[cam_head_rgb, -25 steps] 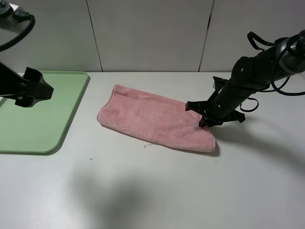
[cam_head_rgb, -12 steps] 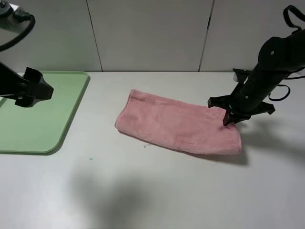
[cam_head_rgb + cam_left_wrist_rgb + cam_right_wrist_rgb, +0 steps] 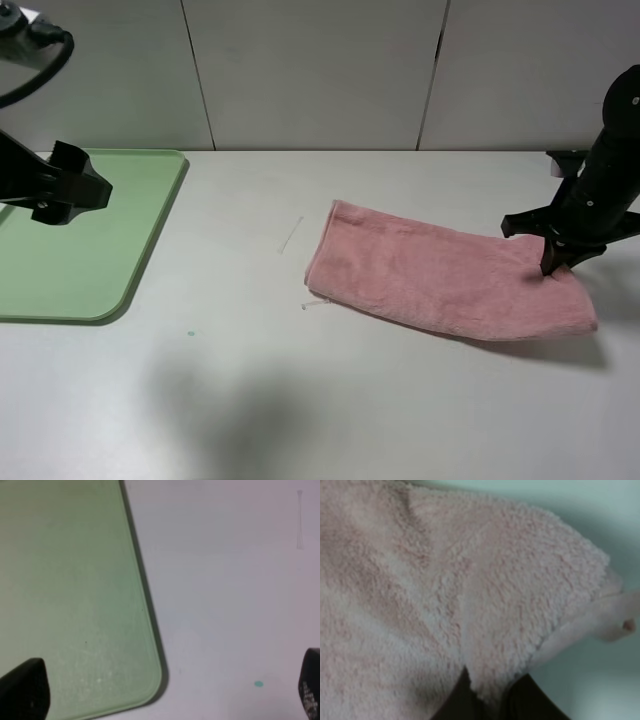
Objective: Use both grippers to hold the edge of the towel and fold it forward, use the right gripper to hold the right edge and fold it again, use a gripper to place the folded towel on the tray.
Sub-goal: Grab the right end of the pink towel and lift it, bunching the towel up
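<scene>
**Exterior high view**
- Table [image 3: 300, 400]: pale, flat surface.
- Tray [image 3: 110, 270]: light green, at the table's left side.
- Left gripper [image 3: 85, 190]: hangs over the tray, jaws spread, holding nothing.
- Towel [image 3: 440, 280]: pink and folded into a long strip, lying on the table right of centre, well apart from the tray.
- Right gripper [image 3: 553, 265]: jaws pressed together on the towel's right end.
- Loose threads [image 3: 291, 235]: two, on the table just left of the towel.
- Teal speck [image 3: 188, 332]: near the tray's front corner.

**Left wrist view**
- Tray [image 3: 70, 580]: rounded corner showing, bare table beside it.
- Fingertips [image 3: 25, 692]: two, black, set wide apart.
- Teal speck [image 3: 258, 684]: on the table.

**Right wrist view**
- Towel [image 3: 445, 575]: fluffy pile fills the view.
- Dark fingertips [image 3: 530, 702]: pinching a fold of the cloth.
- Hem [image 3: 600, 622]: trails off to one side.
</scene>
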